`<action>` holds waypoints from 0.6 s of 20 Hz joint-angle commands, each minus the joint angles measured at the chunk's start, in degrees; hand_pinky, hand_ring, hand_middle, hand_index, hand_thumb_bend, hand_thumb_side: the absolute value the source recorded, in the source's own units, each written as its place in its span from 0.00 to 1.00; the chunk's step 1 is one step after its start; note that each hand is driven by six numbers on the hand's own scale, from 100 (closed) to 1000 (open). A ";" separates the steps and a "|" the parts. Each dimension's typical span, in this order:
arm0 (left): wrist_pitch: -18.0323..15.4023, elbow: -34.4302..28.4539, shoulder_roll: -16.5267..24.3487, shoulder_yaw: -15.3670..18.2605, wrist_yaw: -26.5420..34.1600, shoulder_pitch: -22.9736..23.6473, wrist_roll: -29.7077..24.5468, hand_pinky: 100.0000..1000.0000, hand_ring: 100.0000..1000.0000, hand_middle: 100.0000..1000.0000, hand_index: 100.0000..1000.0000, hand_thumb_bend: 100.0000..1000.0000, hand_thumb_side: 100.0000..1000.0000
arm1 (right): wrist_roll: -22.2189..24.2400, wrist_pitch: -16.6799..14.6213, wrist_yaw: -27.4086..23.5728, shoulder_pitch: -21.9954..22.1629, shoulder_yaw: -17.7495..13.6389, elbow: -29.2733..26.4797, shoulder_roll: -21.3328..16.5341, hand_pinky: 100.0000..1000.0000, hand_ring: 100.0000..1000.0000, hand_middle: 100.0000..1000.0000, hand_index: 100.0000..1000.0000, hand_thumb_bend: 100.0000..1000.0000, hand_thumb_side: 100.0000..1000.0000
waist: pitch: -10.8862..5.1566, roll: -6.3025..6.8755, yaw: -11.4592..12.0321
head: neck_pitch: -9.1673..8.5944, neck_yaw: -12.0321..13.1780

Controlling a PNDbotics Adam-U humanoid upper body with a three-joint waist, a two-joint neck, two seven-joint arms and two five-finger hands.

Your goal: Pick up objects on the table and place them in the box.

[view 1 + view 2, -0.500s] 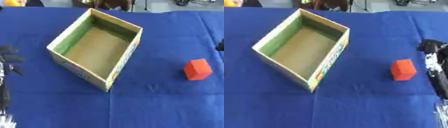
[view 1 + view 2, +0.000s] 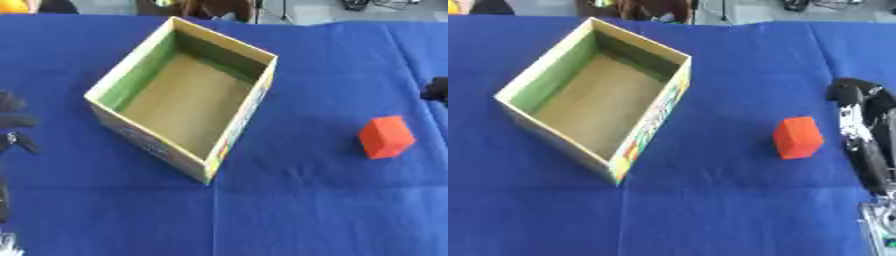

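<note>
An open cardboard box (image 2: 131, 75) with green inner walls and a brown floor stands askew at the left centre of the blue cloth; nothing shows inside it. A red block (image 2: 798, 137) sits on the cloth to the right of the box, well apart from it. My right hand (image 2: 857, 112) lies just to the right of the block without touching it, its black fingers stretched toward the far side and holding nothing. At the left edge my left hand (image 2: 14, 121) rests open with its fingers spread, a short way from the box's near-left wall.
A blue cloth (image 2: 289, 200) covers the whole table. Dark objects (image 2: 210, 7) and an orange thing (image 2: 13, 5) stand beyond the far edge. Open cloth lies between the box and the block and along the near side.
</note>
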 commanded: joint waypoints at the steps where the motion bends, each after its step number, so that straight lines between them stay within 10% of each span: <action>1: 0.07 -1.10 0.22 0.57 0.25 -0.08 0.07 0.24 0.51 0.57 0.73 0.00 0.83 | -0.06 -0.32 0.91 -0.23 -0.80 -1.17 -1.92 0.82 0.66 0.62 0.72 0.00 0.72 | -1.10 0.07 -0.09 | -0.51 -0.11; 12: 0.31 -1.10 1.60 0.27 0.13 0.42 -0.21 0.24 0.51 0.57 0.73 0.00 0.83 | 6.72 -5.83 9.85 2.13 0.71 -1.17 -17.06 0.80 0.76 0.76 0.84 0.00 0.72 | -1.76 -1.23 0.13 | 0.47 0.07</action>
